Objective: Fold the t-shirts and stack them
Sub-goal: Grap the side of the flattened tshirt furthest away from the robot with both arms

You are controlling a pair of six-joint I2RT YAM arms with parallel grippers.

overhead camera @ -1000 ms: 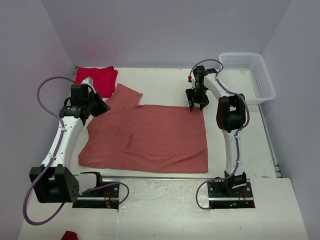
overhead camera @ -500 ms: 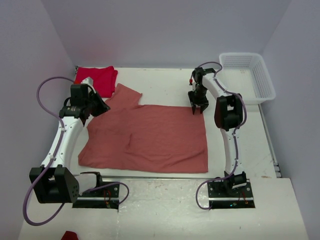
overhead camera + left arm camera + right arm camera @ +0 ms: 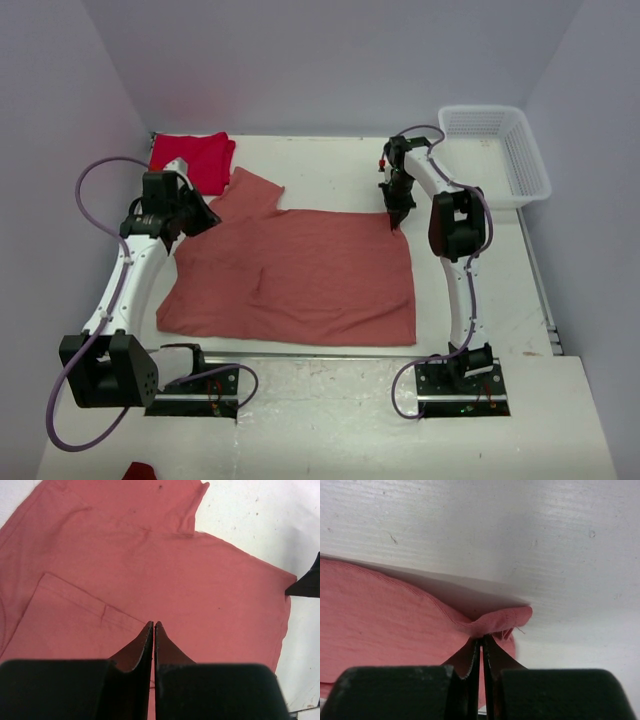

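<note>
Item 1, salmon-pink t-shirt: lies spread mostly flat across the middle of the white table, between the two arms, its near hem running close to the table's near edge. One sleeve juts toward the far left, and a fold or flap of cloth lies over its left portion. The far right corner is raised off the table in a small puckered peak. Item 2, red t-shirt: a compact folded bundle at the far left corner of the table, just beyond the pink sleeve; whether the two touch cannot be told. Item 3, left gripper: over the left shoulder area of the salmon-pink t-shirt. In the left wrist view its fingers are pressed together tip to tip, with pink cloth filling the view below them; whether any cloth is caught between them cannot be told. Item 4, right gripper: pointed down at the far right corner of the salmon-pink t-shirt. In the right wrist view its fingers are clamped on that corner, the hem bunched and curled above the tips and casting a shadow on the table beneath. Item 5, white mesh basket: far right corner of the table, well apart from both shirts.
</note>
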